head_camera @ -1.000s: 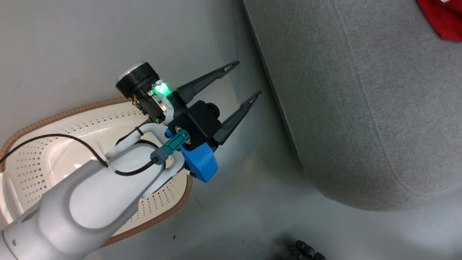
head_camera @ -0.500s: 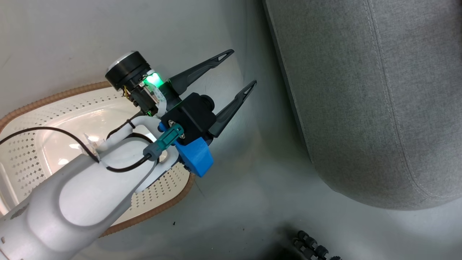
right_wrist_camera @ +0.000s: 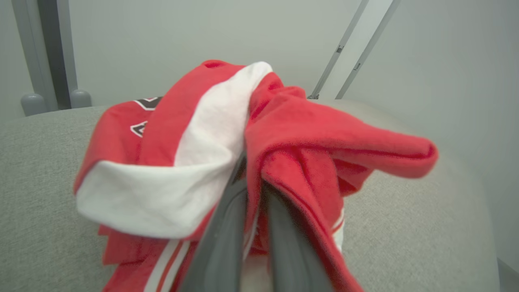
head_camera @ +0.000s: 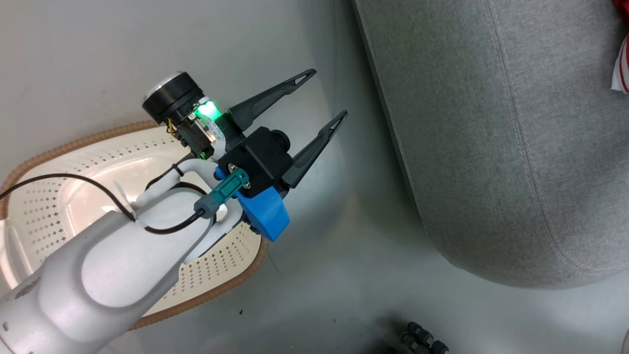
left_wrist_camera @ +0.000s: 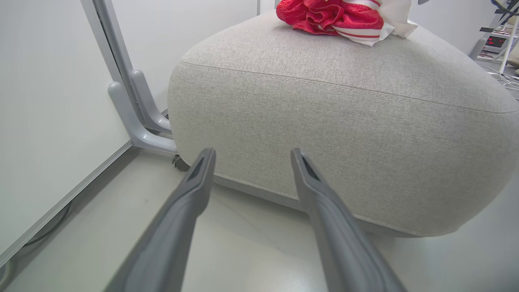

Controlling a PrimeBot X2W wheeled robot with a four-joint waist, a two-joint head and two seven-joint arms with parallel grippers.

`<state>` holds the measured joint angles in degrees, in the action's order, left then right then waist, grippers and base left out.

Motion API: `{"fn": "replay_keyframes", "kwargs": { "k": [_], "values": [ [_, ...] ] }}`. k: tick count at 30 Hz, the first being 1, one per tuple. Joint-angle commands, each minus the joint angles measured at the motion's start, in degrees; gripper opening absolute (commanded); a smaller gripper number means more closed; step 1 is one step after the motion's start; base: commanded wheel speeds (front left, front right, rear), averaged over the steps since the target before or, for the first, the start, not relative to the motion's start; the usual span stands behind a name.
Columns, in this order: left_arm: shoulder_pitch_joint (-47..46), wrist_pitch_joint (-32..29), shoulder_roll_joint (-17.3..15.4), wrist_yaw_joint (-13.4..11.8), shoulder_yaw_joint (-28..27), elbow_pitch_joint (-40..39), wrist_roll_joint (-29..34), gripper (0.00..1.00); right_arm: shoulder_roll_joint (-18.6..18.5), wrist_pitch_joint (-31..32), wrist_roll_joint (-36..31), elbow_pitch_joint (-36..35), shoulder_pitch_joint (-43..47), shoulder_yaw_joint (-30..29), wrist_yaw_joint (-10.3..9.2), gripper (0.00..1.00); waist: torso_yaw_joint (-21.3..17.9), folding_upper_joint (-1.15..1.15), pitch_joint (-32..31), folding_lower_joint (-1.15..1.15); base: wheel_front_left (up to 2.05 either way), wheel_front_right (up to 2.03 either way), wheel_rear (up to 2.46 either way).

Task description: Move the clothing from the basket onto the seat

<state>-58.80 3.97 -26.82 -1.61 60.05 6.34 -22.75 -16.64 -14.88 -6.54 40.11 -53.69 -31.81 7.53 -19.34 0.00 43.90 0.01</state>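
Note:
The grey seat [head_camera: 496, 147] takes up the right of the head view. The red clothing [left_wrist_camera: 336, 16] with white stripes lies bunched on top of the seat [left_wrist_camera: 344, 117]; a striped bit of it [head_camera: 621, 64] shows at the head view's right edge. My right gripper [right_wrist_camera: 251, 174] is opening to let go of the clothing [right_wrist_camera: 292, 134], and the fabric drapes over its fingers just above the seat [right_wrist_camera: 40, 182]. The cream basket [head_camera: 64, 196] with the brown rim sits on the floor at the lower left, partly under my left forearm. My left gripper [head_camera: 330, 92] hangs open over the floor between the basket and the seat, holding nothing.
A white wall panel with a grey metal frame foot [left_wrist_camera: 138, 117] stands left of the seat, and a small caster [left_wrist_camera: 178, 162] shows beneath it. Dark ribbed rollers [head_camera: 422, 339] lie at the bottom edge of the head view. Lab equipment [left_wrist_camera: 496, 40] stands far right.
The head camera has shifted, so the seat and basket sit differently in the picture. The clothing's red edge left the top right corner, and a striped bit now shows at the right edge. My left gripper stays open.

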Motion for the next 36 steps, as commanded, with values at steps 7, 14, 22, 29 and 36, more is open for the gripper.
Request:
{"fn": "replay_keyframes", "kwargs": {
  "k": [7, 14, 22, 29, 36],
  "values": [
    [2.0, 2.8, 2.2, -0.8, 0.6, 2.1, -1.3, 1.00, 3.0, -0.3, 3.4, -9.3, 12.6, 0.5, -0.08, 1.00, 1.0, 0.00, -6.4, -0.01, 0.00, 0.00, 0.00],
    [5.1, 6.1, 4.7, -1.9, 0.4, 5.3, -3.3, 1.00, 5.3, -0.3, 4.2, -16.5, 23.1, 3.0, -0.08, 1.00, 1.3, 0.00, -13.1, -0.01, 0.00, 0.00, 0.00],
    [9.1, 9.7, 6.6, -3.8, -2.2, 9.1, -6.7, 1.00, 5.3, -0.3, 4.4, -25.0, 29.0, 8.0, -0.07, 1.00, 3.2, 0.00, -20.4, -0.01, 0.00, 0.00, 0.00],
    [14.4, 11.3, 7.0, -6.4, -8.4, 11.3, -9.7, 1.00, 5.1, -0.3, 5.1, -29.5, 31.5, 16.3, -0.07, 1.00, 7.5, 0.00, -27.1, -0.01, 0.00, 0.00, 0.00],
    [22.8, 11.2, 7.0, -8.4, -19.7, 9.2, -8.4, 1.00, 6.7, -0.3, 5.4, -30.8, 33.7, 23.6, -0.07, 1.00, 12.6, 0.00, -32.4, -0.01, 0.00, 0.00, 0.00]
  ]
}}
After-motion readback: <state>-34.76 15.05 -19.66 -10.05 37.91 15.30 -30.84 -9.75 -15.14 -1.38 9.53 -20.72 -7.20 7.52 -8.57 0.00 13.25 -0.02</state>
